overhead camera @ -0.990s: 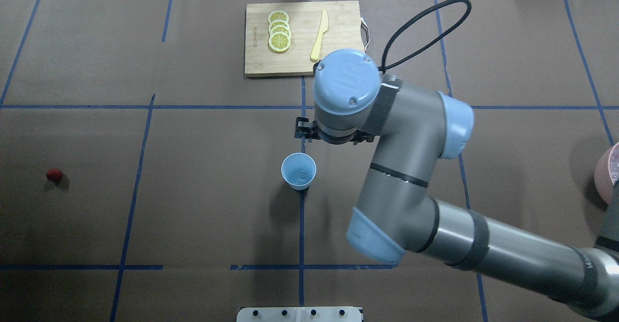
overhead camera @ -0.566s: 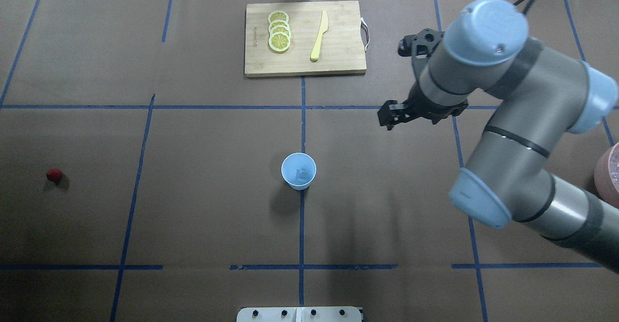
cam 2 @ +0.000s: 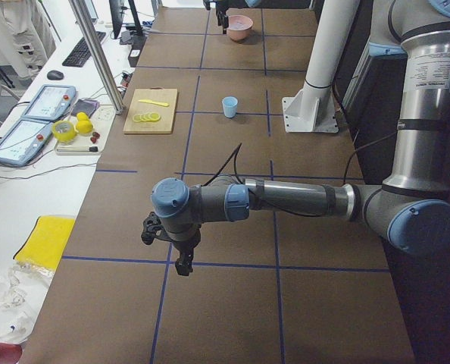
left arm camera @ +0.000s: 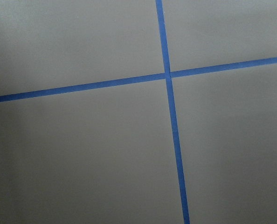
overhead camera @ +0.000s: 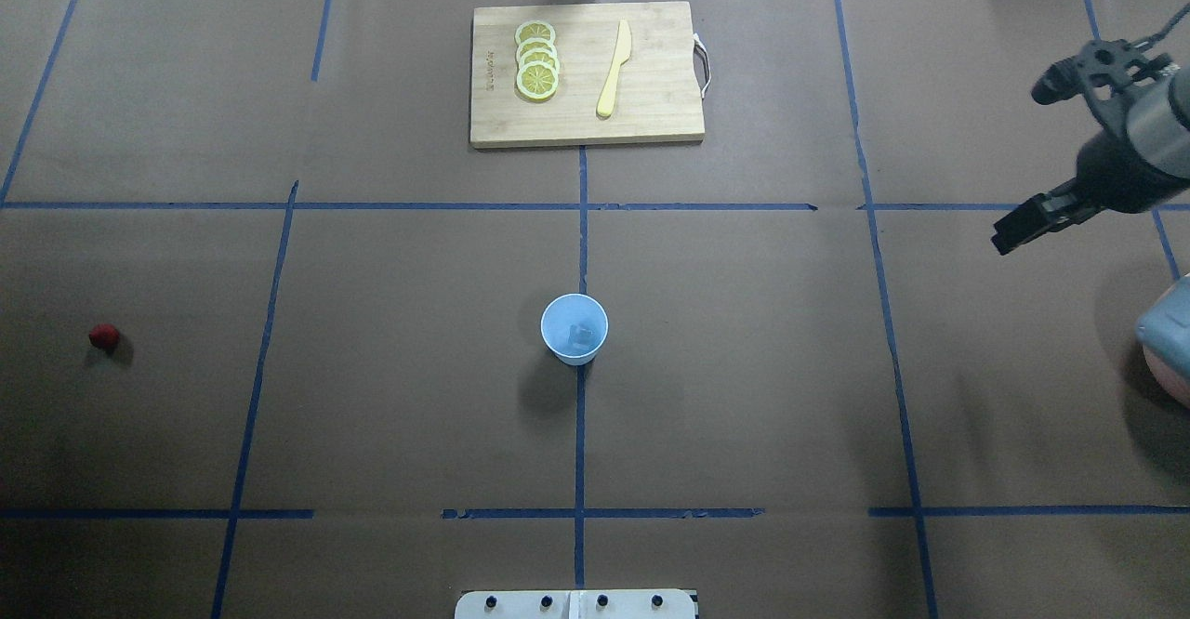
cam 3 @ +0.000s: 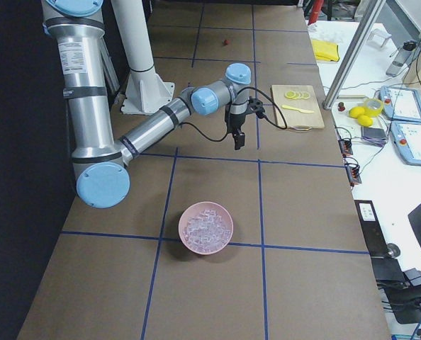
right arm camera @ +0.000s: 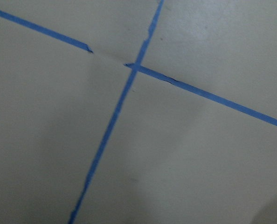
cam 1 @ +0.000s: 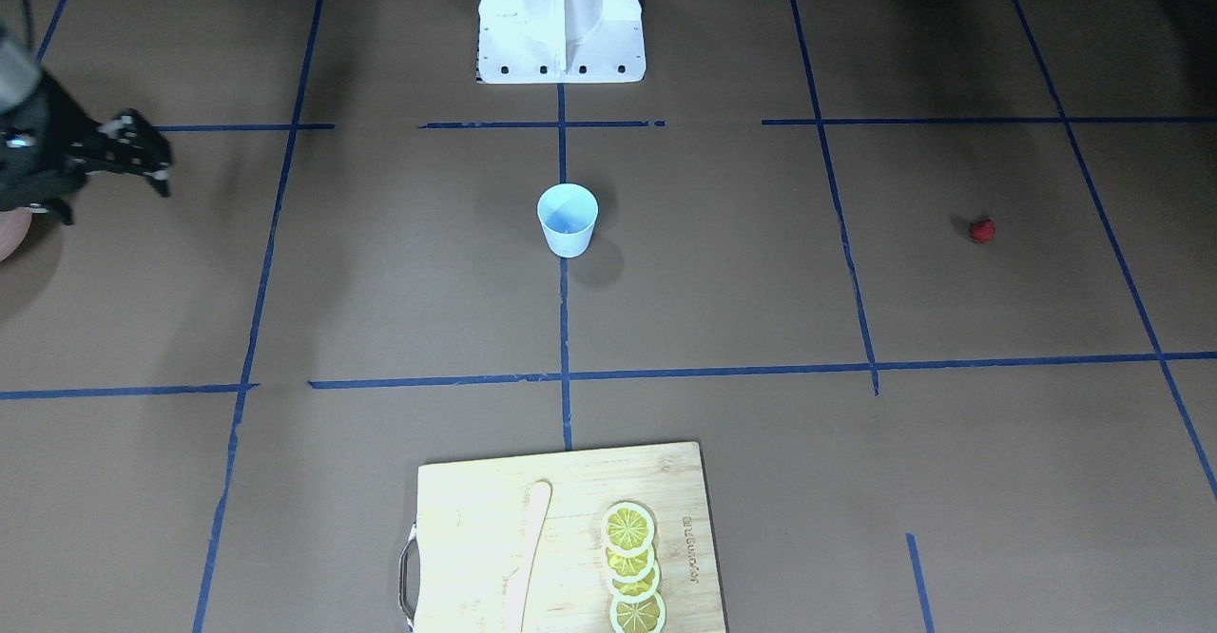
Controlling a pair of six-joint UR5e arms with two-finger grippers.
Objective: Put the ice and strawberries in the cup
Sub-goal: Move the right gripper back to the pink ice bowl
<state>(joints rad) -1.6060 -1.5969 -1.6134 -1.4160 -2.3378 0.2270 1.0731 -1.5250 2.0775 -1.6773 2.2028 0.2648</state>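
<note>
The light-blue cup point(overhead camera: 575, 329) point(cam 1: 568, 220) point(cam 2: 229, 106) stands upright at the table's middle, with one cube of ice point(overhead camera: 582, 332) on its bottom. More ice point(cam 3: 206, 227) fills a pink bowl near the right end. A single strawberry point(overhead camera: 104, 337) point(cam 1: 981, 230) point(cam 3: 226, 42) lies alone far to the left. My right gripper point(overhead camera: 1002, 240) point(cam 1: 157, 163) point(cam 3: 238, 142) hangs above bare table well right of the cup, open, with nothing between its fingers. My left gripper point(cam 2: 182, 265) hovers over the table's left end; I cannot tell whether it is open or shut.
A wooden cutting board point(overhead camera: 651, 117) at the back centre carries lemon slices point(overhead camera: 536, 61) and a yellow knife point(overhead camera: 614, 71). The pink bowl point(cam 3: 186, 237) point(cam 2: 239, 26) sits by the right edge. The robot's white base point(cam 1: 561, 15) stands in front of the cup.
My right arm has swung from just behind the cup far to the right, towards the pink bowl. Cup, ice cube in it and strawberry have not moved.
</note>
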